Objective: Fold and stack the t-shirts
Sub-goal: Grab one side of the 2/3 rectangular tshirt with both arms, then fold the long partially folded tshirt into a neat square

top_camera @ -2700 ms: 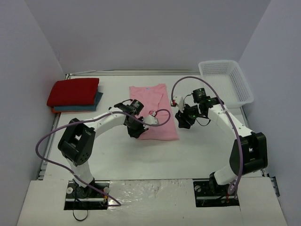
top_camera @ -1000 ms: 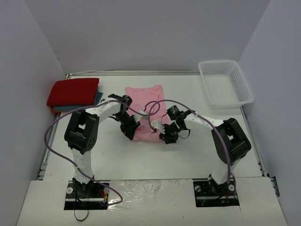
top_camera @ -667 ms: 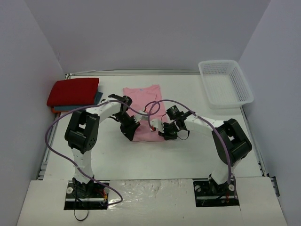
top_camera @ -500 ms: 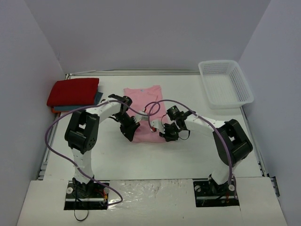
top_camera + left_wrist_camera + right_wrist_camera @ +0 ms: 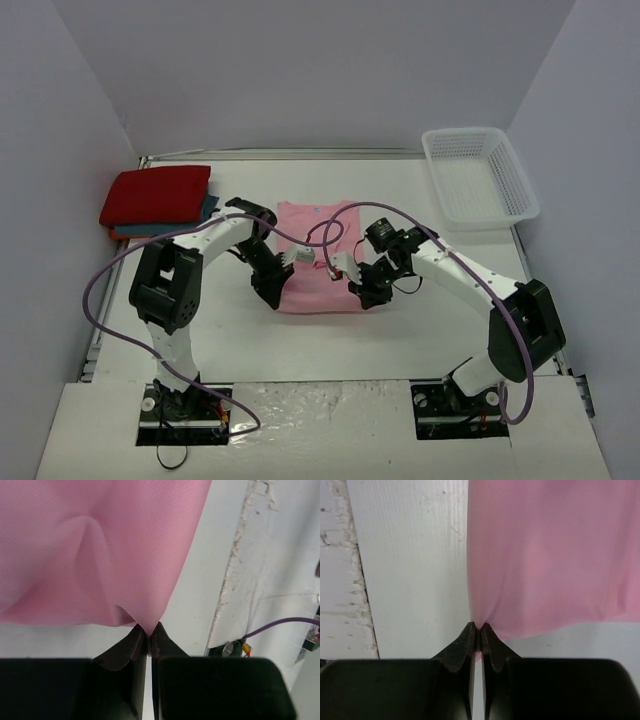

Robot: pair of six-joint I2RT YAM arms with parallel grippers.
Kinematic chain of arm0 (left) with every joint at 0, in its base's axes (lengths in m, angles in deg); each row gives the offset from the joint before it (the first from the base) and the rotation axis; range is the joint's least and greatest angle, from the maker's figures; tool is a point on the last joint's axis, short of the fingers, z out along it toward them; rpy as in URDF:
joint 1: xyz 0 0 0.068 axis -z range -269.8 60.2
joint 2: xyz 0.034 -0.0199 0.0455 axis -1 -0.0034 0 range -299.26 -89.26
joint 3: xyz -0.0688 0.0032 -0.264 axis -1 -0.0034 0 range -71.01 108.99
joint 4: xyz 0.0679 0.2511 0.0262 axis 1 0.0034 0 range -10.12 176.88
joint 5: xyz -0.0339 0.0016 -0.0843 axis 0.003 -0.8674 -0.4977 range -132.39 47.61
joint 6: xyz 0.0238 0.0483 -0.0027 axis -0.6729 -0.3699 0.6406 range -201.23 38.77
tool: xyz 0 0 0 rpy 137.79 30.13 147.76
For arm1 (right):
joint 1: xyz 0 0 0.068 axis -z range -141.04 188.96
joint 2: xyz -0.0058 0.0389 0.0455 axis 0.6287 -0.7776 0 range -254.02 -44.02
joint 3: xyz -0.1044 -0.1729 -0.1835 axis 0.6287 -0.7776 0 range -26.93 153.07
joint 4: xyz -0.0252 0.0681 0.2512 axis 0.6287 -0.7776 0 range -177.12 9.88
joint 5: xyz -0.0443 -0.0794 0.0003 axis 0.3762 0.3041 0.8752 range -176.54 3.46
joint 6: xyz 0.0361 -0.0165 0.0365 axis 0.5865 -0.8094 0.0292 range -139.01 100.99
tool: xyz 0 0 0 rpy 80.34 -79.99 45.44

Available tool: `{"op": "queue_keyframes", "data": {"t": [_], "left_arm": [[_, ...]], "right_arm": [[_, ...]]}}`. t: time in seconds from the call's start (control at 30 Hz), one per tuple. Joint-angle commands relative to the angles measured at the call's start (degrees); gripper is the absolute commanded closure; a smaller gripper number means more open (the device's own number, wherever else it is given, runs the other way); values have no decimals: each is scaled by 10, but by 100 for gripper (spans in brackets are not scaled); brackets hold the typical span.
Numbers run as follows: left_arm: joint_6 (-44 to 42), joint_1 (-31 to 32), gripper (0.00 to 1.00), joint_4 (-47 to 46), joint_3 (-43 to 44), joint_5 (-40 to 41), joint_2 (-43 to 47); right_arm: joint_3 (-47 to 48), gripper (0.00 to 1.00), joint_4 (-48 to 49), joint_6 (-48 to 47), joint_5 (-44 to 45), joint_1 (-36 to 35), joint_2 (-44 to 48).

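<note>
Pink t-shirt [image 5: 316, 282] pinched between left hand [image 5: 148, 631], right hand [image 5: 480, 629]

Robot lab test cell, not a home or shop. Evidence: white surface [image 5: 420, 330] boxed in on 3 sides by plain pale walls [image 5: 300, 70], like a booth. 2 small white/black arms, left arm [image 5: 205, 238] & right arm [image 5: 465, 275], bolted to dark base plates [image 5: 185, 415] at near edge, w/ purple cables [image 5: 86, 300] looping loose. Wrist views show a chipped seam [image 5: 235, 570] in the board. Props: white mesh basket [image 5: 480, 175] far right, pink t-shirt [image 5: 315, 280] mid-surface, red t-shirt [image 5: 155, 195] far left.
</note>
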Motion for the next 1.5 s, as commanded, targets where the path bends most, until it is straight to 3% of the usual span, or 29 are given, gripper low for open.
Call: {"op": "queue_keyframes", "data": {"t": [0.0, 0.33, 0.83, 1.2, 1.47], "left_arm": [[-63, 0, 98, 98, 21, -35, 21], [-80, -2, 98, 150, 49, -45, 46], [-3, -13, 98, 85, 93, -44, 118], [-9, -33, 98, 85, 126, -32, 85], [-14, -53, 98, 94, 167, -34, 40]], "right_arm": [[21, 100, -81, -8, -20, 2, 21], [57, 100, -133, -29, -48, 3, 26], [149, 100, -164, -59, -54, 15, 15], [217, 100, -155, -91, -49, 86, -36], [268, 100, -139, -99, -55, 99, -97]]}}
